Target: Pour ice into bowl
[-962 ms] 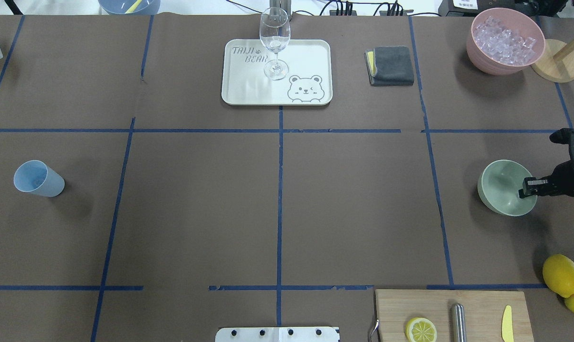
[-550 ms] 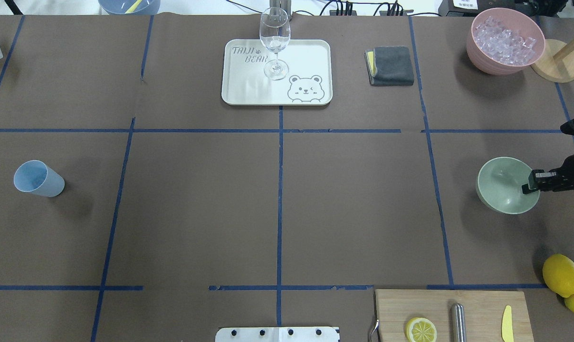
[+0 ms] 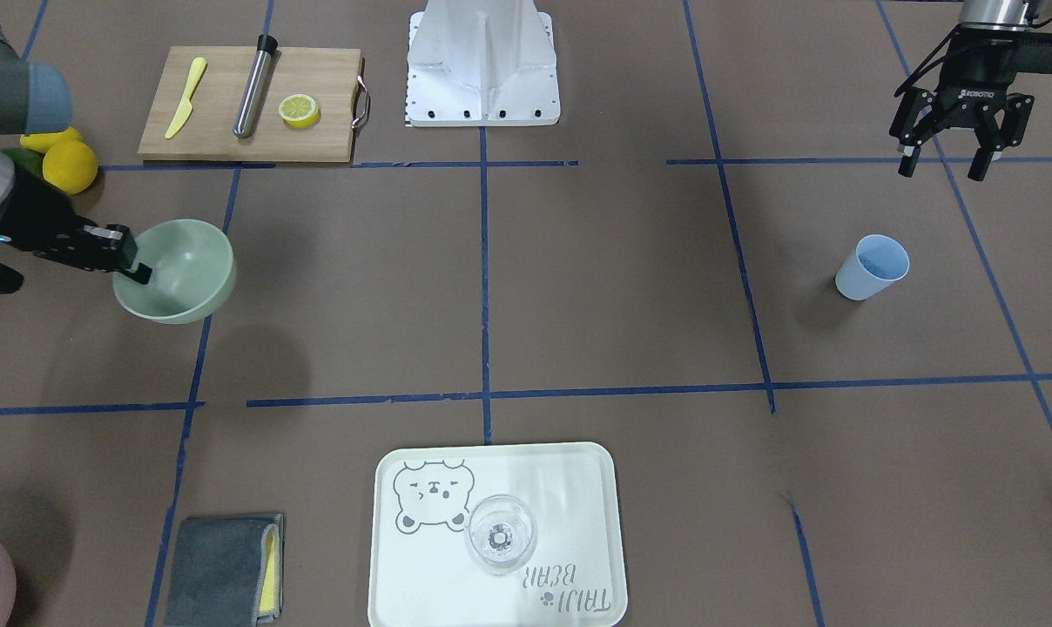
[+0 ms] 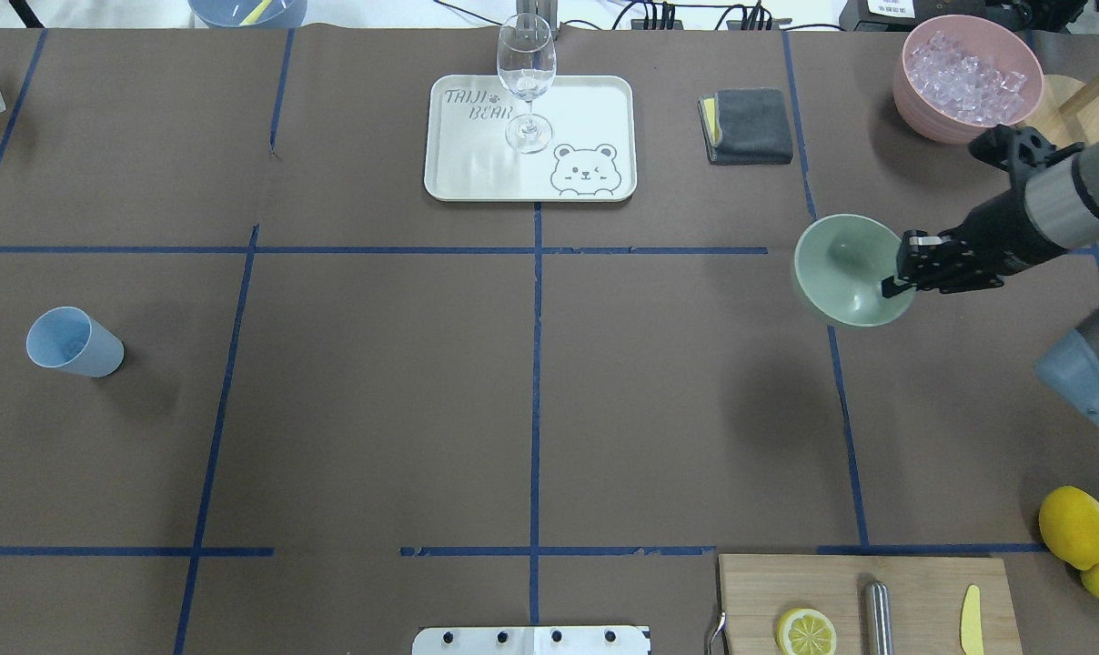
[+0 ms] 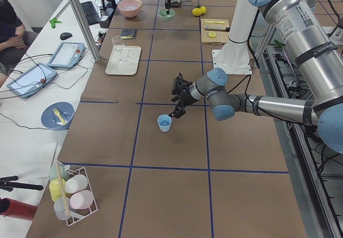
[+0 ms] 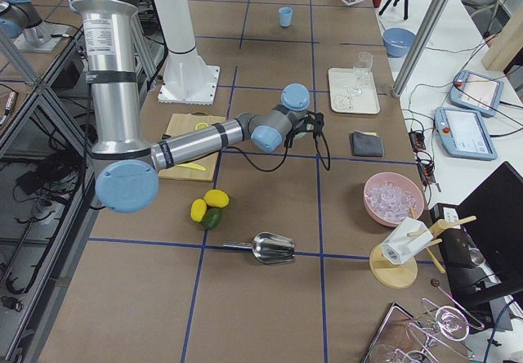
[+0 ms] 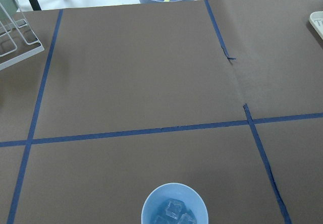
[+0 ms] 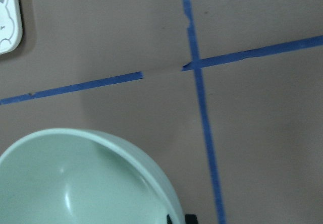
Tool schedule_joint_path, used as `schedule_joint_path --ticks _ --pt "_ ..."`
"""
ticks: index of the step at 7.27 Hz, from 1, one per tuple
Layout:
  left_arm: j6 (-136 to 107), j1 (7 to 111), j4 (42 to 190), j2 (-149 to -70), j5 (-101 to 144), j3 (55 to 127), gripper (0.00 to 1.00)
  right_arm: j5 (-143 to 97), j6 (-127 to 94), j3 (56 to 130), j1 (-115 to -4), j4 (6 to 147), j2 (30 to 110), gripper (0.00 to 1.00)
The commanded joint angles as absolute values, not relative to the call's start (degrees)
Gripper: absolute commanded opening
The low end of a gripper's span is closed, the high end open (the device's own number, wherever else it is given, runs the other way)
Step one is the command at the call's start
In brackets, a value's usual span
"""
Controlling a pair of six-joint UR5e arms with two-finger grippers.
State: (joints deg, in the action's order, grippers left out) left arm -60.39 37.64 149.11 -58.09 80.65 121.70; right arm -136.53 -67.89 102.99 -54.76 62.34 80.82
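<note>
The sage-green bowl hangs tilted above the table on the right, clear of the surface. My right gripper is shut on its rim; this also shows in the front view, where the bowl is empty. The bowl's inside takes up the lower left of the right wrist view. A light blue cup stands at the far left and holds a few clear ice cubes. My left gripper is open and empty, in the air beside the cup.
A pink bowl full of ice stands back right beside a wooden stand. A white tray with a wine glass is back centre, a grey cloth beside it. A cutting board and lemons are front right.
My right gripper has lifted the bowl and carried it left and toward the back of the table. The left gripper has come into view at the left edge.
</note>
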Motion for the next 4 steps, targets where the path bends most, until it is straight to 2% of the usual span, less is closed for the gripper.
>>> schedule_joint_path --ticks 1,4 --pt "-69.3 26.78 149.33 -57.48 68.35 120.25 0.99 -129.25 -78.1 102.84 -44.52 69.83 68.0 0.0" --pt "-76.37 16.55 149.5 -58.53 54.87 114.01 0.99 -119.73 -87.51 98.47 -33.51 75.41 55.85 0.0"
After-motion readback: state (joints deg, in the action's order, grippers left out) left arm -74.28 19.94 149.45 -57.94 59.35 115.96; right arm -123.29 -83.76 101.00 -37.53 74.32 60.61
